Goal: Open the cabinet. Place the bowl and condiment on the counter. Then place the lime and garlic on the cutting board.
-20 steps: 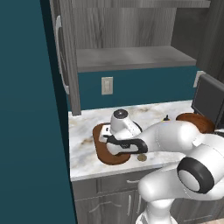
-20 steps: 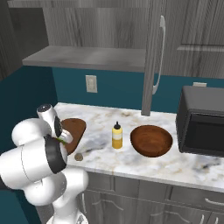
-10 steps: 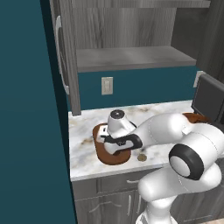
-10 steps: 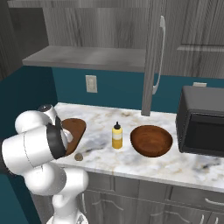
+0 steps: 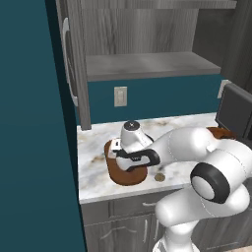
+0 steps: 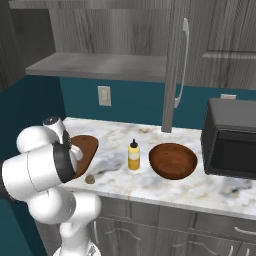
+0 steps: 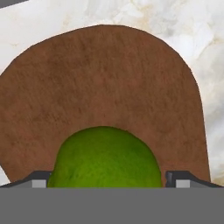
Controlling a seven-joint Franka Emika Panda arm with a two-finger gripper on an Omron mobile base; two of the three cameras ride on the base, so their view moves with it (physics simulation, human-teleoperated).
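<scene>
The lime (image 7: 104, 157) sits on the dark wooden cutting board (image 7: 105, 83) at the 6 o'clock edge of the hand view, between the 2 finger tips of the tool (image 7: 107, 179), which stand wide apart with a small gap only on the right side of the fruit, so the tool is open and grips nothing. In the left base view the tool (image 5: 129, 158) hangs low over the cutting board (image 5: 129, 176) on the marble tabletop (image 5: 93, 147). The garlic (image 6: 90, 179) lies on the tabletop just off the board, at about 5 o'clock from it in the right base view, not yet on the board. It is likely light, papery and uneven, and it may roll, so a gentle pinch across its widest middle from straight above looks safest. The lime is firm, smooth and round, so it may roll if nudged. The yellow condiment bottle (image 6: 133, 156) and the wooden bowl (image 6: 172, 161) stand on the tabletop, under the open cabinet (image 6: 172, 65).
</scene>
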